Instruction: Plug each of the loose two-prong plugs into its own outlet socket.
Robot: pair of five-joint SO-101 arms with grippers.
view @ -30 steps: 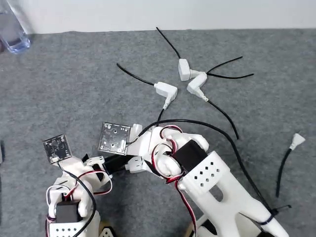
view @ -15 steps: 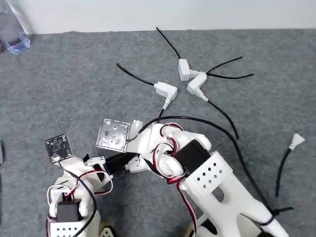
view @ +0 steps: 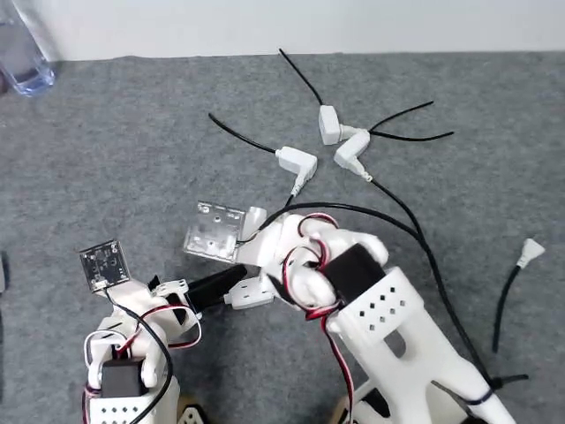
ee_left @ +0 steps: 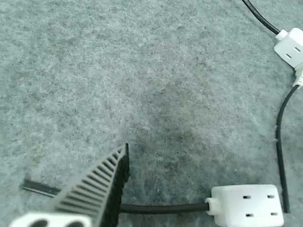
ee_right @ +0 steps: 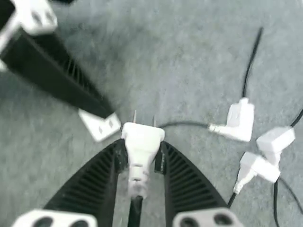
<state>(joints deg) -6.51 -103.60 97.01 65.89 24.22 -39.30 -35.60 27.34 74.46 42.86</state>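
The right gripper (ee_right: 141, 147) is clenched on a small white plastic two-prong plug (ee_right: 142, 136), prongs pointing past the white outlet block (ee_right: 99, 126) off to their left. Light, rigid, probably slick; best held by its flat sides.

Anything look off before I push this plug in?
Yes: the plug sits straight in the right gripper, but the socket ahead lies tilted and off to one side of the prongs, not lined up.
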